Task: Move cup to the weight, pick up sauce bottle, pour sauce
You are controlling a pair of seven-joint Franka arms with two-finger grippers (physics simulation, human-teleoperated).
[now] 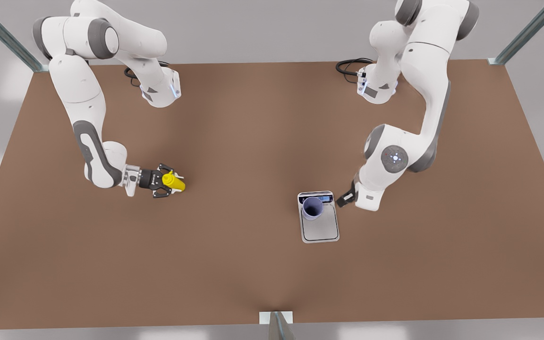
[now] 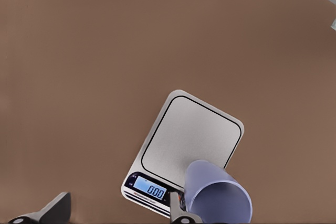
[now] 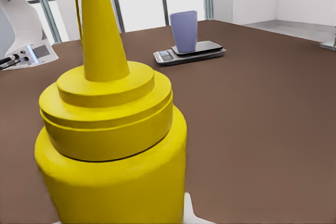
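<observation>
Front view: right gripper [image 1: 167, 183] on the left of the brown table [image 1: 234, 141], reaching out level from its arm, black fingers [image 1: 164, 168] set on either side of the sauce bottle [image 1: 174, 181], holding it upright. Right wrist view: yellow sauce bottle [image 3: 110, 145] up close, nozzle pointing up; far across the table, cup [image 3: 184, 31] standing on the weight [image 3: 190, 52].

On the front view's right, lavender cup [image 1: 312, 208] upright on the weight [image 1: 319, 222], at the end nearest its display strip. Left gripper [image 1: 346, 198] just beside the weight's display end, clear of the cup. Left wrist view: fingertips [image 2: 55, 209] spread wide with nothing between them, cup [image 2: 218, 192] near one tip, scale display [image 2: 148, 188] lit.
</observation>
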